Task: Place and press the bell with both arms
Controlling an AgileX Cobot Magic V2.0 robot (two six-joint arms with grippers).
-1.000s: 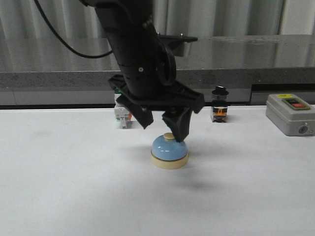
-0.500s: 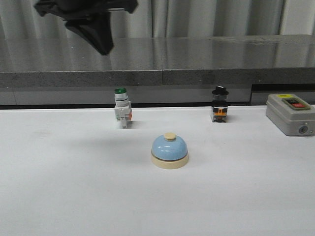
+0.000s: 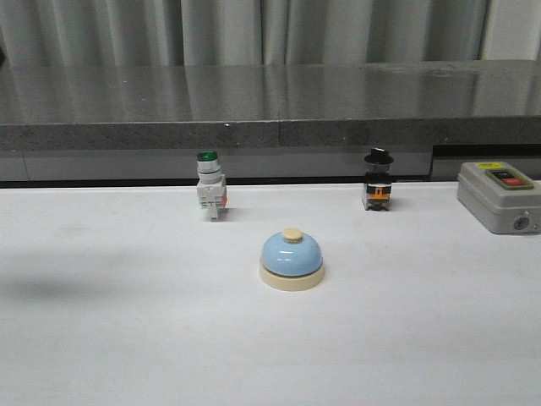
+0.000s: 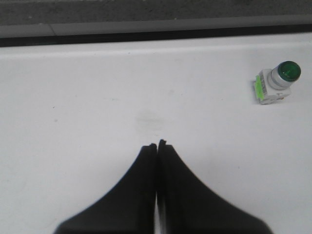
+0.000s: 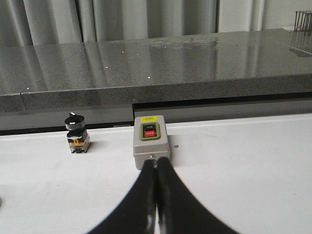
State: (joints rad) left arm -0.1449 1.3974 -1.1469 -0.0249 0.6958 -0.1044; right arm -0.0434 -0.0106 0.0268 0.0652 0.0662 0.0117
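The light-blue bell (image 3: 291,259) with its cream base and button stands alone near the middle of the white table (image 3: 127,338). Neither arm shows in the front view. In the left wrist view my left gripper (image 4: 157,145) is shut and empty above bare table, with the bell out of that view. In the right wrist view my right gripper (image 5: 156,161) is shut with nothing in it. It sits in front of the grey box (image 5: 151,140), and the bell is out of that view too.
A green-capped white pushbutton switch (image 3: 209,195) stands behind and left of the bell, and a black-knobbed selector switch (image 3: 377,189) behind and right. The grey box with red and green buttons (image 3: 498,195) is at the far right. A grey stone ledge (image 3: 270,123) runs along the back.
The left arm, which stood open over the bell a second ago, rose up and left and has gone out of the front view. The bell has stayed where it was.
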